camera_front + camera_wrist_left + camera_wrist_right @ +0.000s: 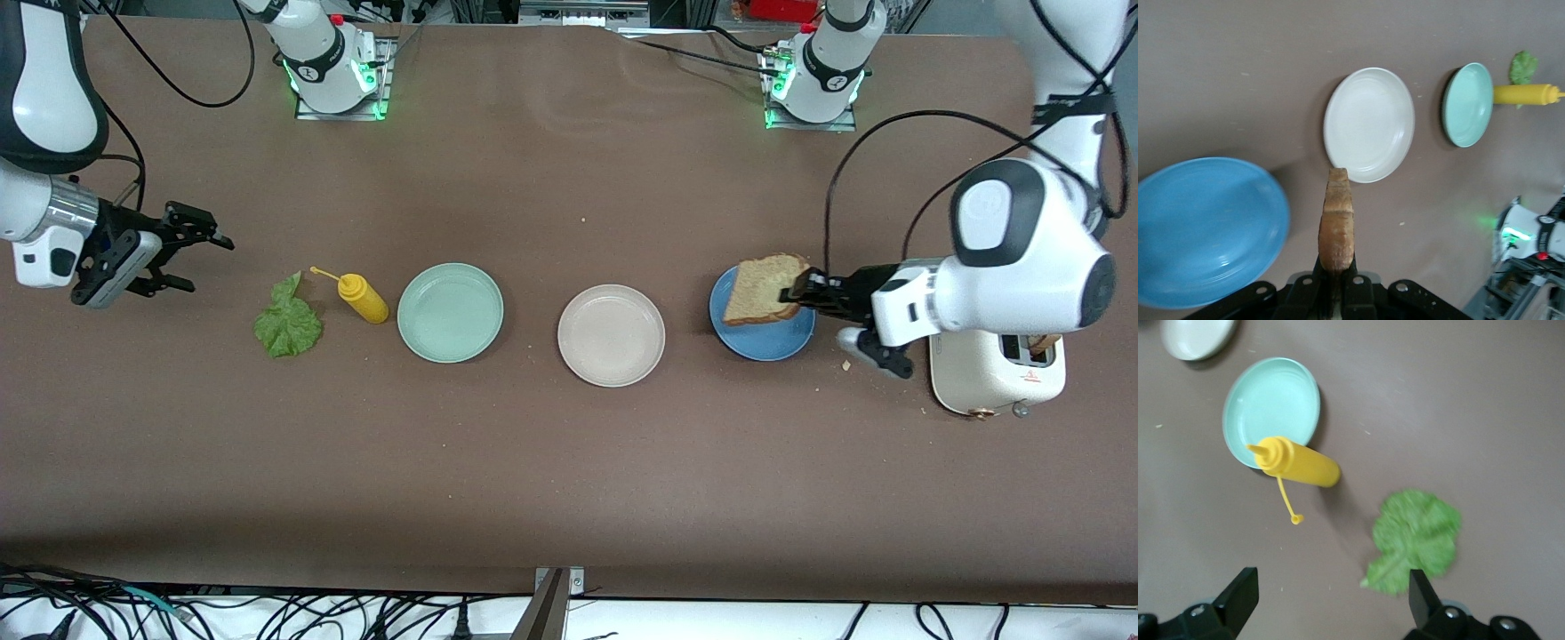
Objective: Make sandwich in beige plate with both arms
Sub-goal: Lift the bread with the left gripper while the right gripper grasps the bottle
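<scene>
Left gripper (pixel 794 296) clamped on a toasted bread slice (pixel 763 290), held over the blue plate (pixel 763 336). Beige plate (pixel 612 335) bare, between blue and mint green plate (pixel 450 312). Right gripper (pixel 191 251) spread wide, holding nothing, above table near lettuce leaf (pixel 287 324) and mustard bottle (pixel 362 297).

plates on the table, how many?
3, in a row: blue plate toward the left arm's end, beige plate in the middle, mint green plate toward the right arm's end.
</scene>
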`<state>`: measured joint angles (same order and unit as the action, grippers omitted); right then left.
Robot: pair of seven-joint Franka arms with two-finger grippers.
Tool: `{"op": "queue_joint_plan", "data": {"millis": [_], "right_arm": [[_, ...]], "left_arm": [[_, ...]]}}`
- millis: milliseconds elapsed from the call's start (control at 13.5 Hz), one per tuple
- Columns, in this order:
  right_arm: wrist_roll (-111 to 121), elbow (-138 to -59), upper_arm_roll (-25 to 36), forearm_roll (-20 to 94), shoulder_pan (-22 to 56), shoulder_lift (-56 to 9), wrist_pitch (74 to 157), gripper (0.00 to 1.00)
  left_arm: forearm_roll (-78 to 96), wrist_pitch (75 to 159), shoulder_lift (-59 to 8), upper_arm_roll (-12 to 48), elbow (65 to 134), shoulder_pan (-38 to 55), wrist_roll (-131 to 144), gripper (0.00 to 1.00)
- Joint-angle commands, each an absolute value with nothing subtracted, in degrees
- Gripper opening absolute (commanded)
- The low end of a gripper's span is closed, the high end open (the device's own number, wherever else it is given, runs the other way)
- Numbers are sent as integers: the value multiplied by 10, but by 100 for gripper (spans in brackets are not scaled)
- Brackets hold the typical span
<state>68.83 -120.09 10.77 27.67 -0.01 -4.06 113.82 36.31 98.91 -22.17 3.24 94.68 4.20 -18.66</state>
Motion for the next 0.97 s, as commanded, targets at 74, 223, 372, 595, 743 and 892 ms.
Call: {"op": "queue_joint_plan", "data": {"millis": [74, 223, 372, 595, 743, 892], "right_arm": [[886, -1267, 120, 390, -1, -51, 1170, 100], [981, -1267, 125, 442, -1, -83, 1165, 100], [1107, -1265, 125, 501, -2, -129, 1154, 100], [1286, -1250, 125, 621, -31, -217, 1090, 100], [1346, -1223, 125, 643, -46, -279, 1045, 100], [1395, -1200, 125, 668, -54, -324, 991, 100]], "left_arm": [[438, 981, -280, 25, 903, 95, -140, 0], [469, 982, -315, 25, 884, 112, -139, 0], [502, 1012, -345, 25, 874, 130, -148, 0], [535, 1075, -388, 25, 859, 173, -149, 0], [564, 1122, -405, 25, 859, 195, -149, 0], [592, 1141, -416, 25, 859, 205, -149, 0]]}}
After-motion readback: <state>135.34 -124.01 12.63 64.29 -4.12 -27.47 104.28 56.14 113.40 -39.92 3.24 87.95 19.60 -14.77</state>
